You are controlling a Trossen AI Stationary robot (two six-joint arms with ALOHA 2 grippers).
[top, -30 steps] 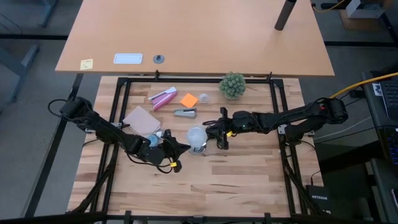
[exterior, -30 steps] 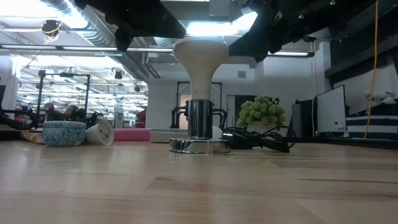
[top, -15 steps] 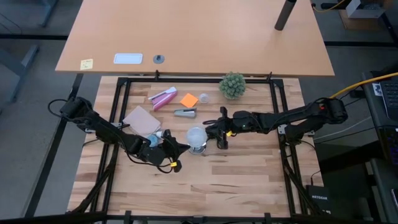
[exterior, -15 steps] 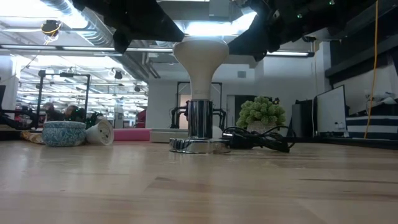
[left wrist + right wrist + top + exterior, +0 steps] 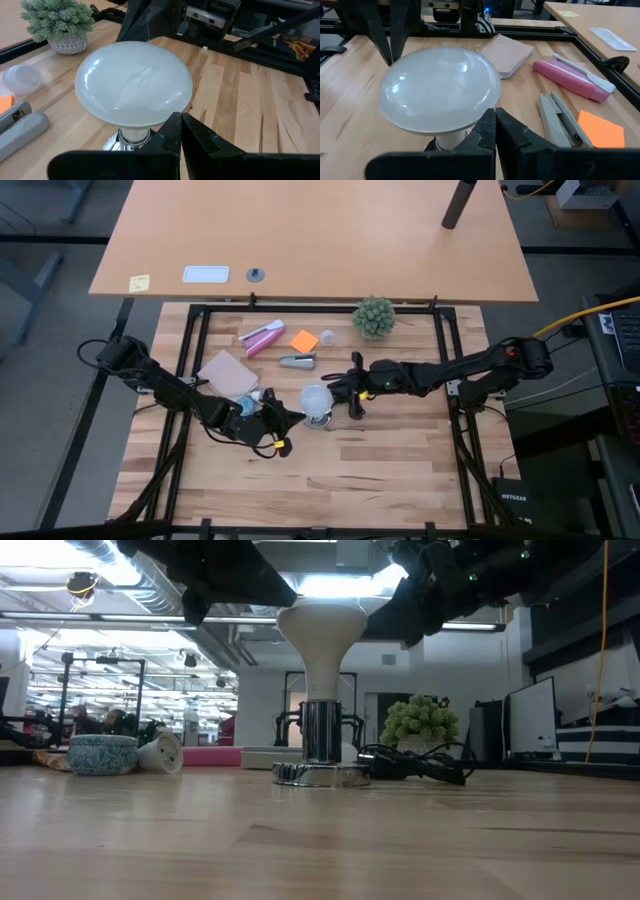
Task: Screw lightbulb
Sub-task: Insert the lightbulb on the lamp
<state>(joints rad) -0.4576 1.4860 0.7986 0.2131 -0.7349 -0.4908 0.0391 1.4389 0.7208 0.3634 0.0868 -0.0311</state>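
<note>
The white frosted lightbulb (image 5: 317, 398) stands upright with its base in the shiny metal socket (image 5: 320, 755), which rests on the table's middle. My left gripper (image 5: 297, 414) is shut, just to the bulb's left and near side; its tips (image 5: 178, 120) reach the dome's lower edge. My right gripper (image 5: 339, 392) is shut, just to the bulb's right; its tips (image 5: 494, 114) reach the dome's edge from the other side. The bulb also shows in the low view (image 5: 320, 625), with both grippers level with its dome. My left gripper's shut fingertips stand at the rim of the bulb's dome (image 5: 165, 117), coming level from the table's left and near side; I cannot tell whether they touch it. My right gripper's shut fingertips stand at the dome's rim (image 5: 482, 112), coming level from the table's right; I cannot tell whether they touch it.
Behind the bulb lie a grey stapler (image 5: 297, 361), an orange note (image 5: 304, 340), a pink item (image 5: 262, 336) and a tan notebook (image 5: 227, 370). A green plant ball (image 5: 373, 316) stands at the far right. The socket's black cord (image 5: 415, 762) trails right. The near half of the table is bare wood.
My right gripper has gone a little toward the table's left, closer to the bulb's dome. The bulb and socket have stayed where they were.
</note>
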